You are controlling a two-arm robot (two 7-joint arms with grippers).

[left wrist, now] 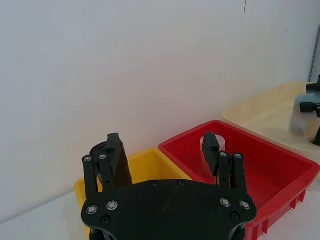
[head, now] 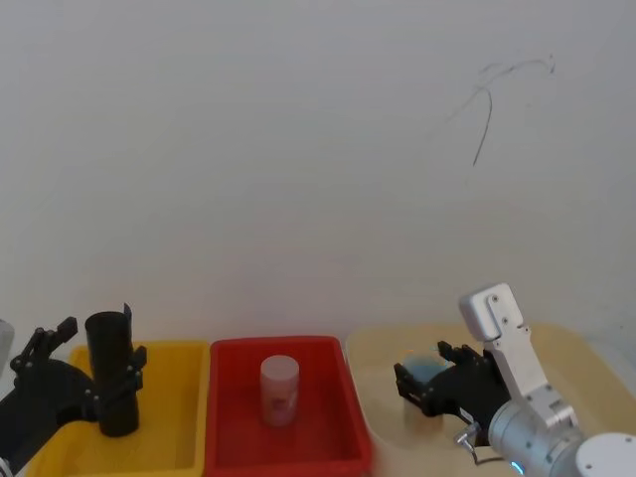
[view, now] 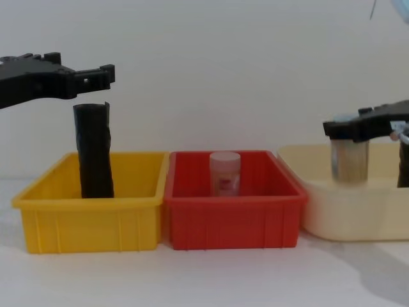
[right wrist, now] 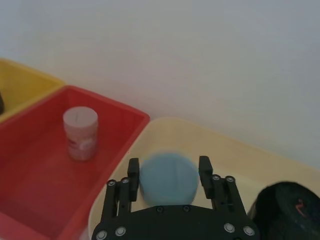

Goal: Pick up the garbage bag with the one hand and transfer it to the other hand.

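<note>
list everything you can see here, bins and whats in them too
yellow bin: 1, yellow, left of the row
red bin: 1, red, middle
cream bin: 1, cream, right
garbage bag: 1, black, upright in the yellow bin
jar: 1, whitish with pink label, upright in the red bin
can: 1, silver with blue top, in the cream bin
cylinder: 1, black with red mark, in the cream bin beside the can
left gripper: 1, black, open, above the garbage bag
right gripper: 1, black, at the can's top

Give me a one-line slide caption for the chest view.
Left gripper above a black roll standing in the yellow bin; right gripper around a blue-lidded can in the beige bin.
</note>
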